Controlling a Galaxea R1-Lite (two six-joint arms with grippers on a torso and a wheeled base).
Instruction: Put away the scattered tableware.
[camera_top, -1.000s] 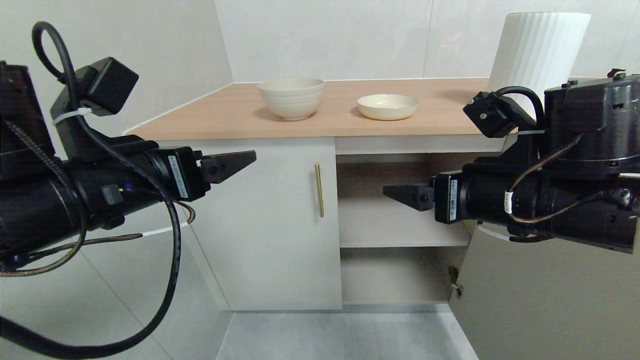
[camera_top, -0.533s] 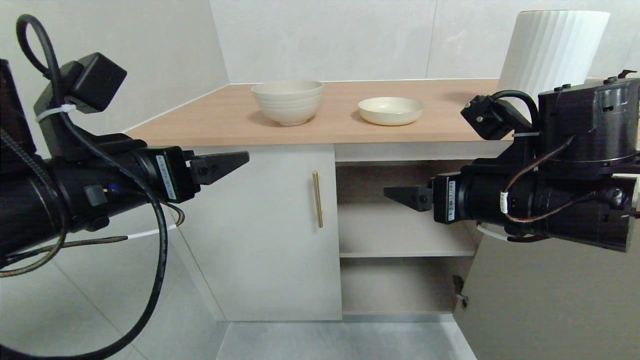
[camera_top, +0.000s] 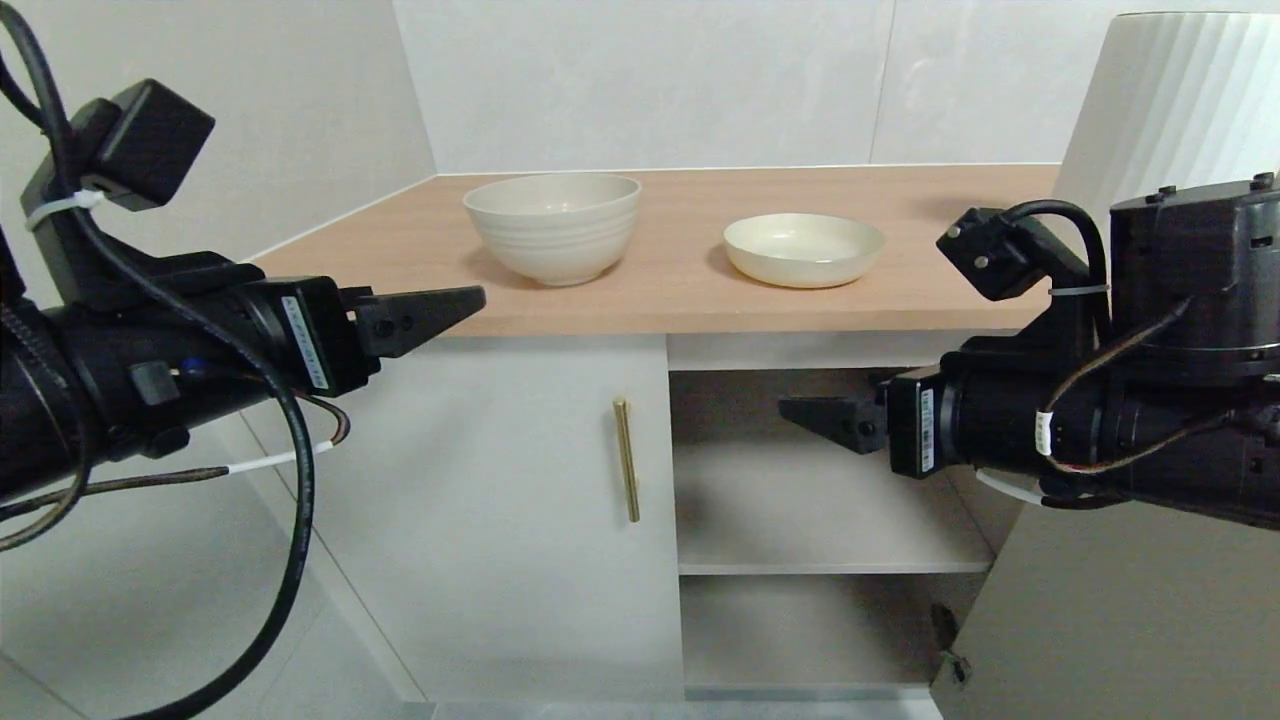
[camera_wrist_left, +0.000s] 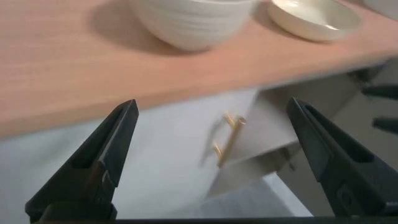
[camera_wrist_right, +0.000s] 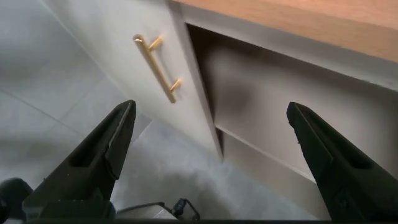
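The bowl (camera_top: 552, 228) and shallow dish (camera_top: 804, 249) are sitting untouched on the counter (camera_top: 680, 295), just ahead of and above the left pincer (camera_top: 468, 298), its fingers spread wide. The whole view is closing in, so the robot is nearing them. The right pincer (camera_top: 797, 408), also spread, is facing the open cabinet shelf (camera_top: 820, 520).
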